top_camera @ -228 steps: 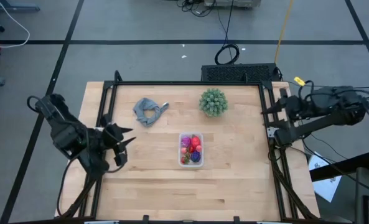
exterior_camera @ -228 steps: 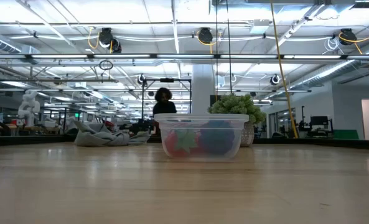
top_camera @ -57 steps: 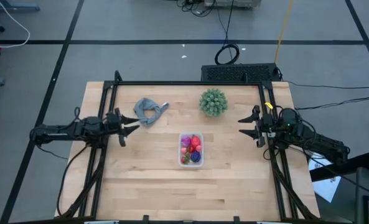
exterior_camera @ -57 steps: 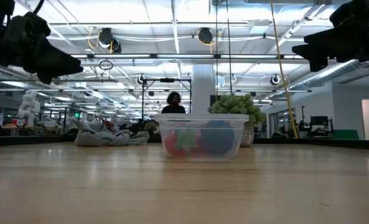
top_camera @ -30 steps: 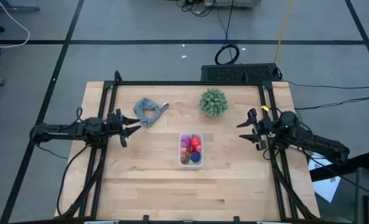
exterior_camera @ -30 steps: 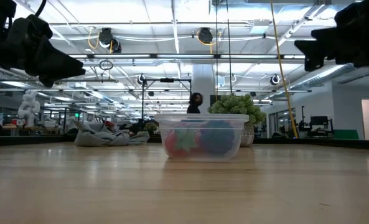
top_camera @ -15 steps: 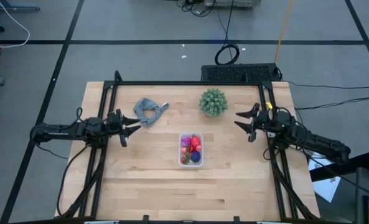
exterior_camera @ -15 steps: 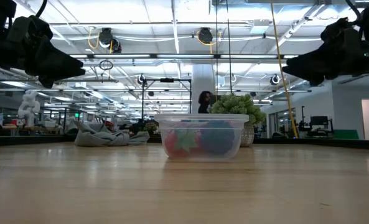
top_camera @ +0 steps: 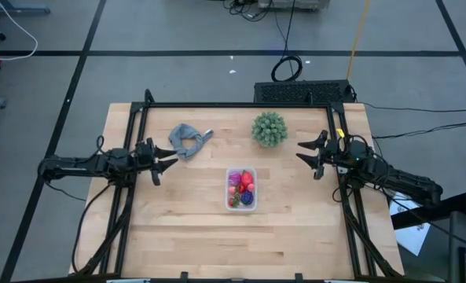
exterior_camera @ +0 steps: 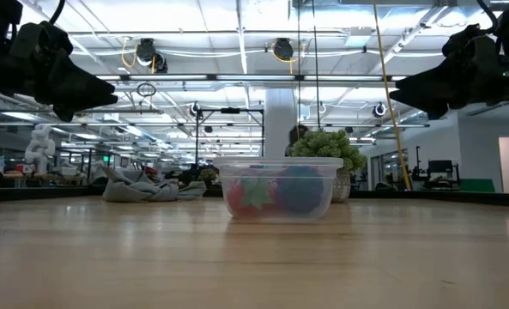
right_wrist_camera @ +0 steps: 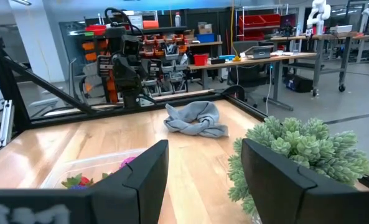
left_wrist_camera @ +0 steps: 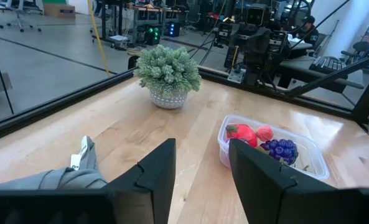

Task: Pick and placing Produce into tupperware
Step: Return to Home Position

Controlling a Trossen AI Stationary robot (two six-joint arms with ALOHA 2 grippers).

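From above, we see the tupperware (top_camera: pixel 241 169) near the middle of the tabletop (top_camera: pixel 185 228) with the produce (top_camera: pixel 243 187) inside it, red, magenta and dark purple, and no piece lying loose. The left arm (top_camera: pixel 99 163) reaches in from its edge beside the grey cloth (top_camera: pixel 188 140), the right arm (top_camera: pixel 382 174) from its edge near the green plant (top_camera: pixel 269 128). Both are well apart from the container, jaws partly open and empty. At table height, both arms hang high above the wood. Each wrist view shows nothing between that arm's jaws, with the filled container beyond. We judge the packing done and the return to rest finished. No further move is called for; each arm stays where it is, carrying nothing, clear of cloth and plant.
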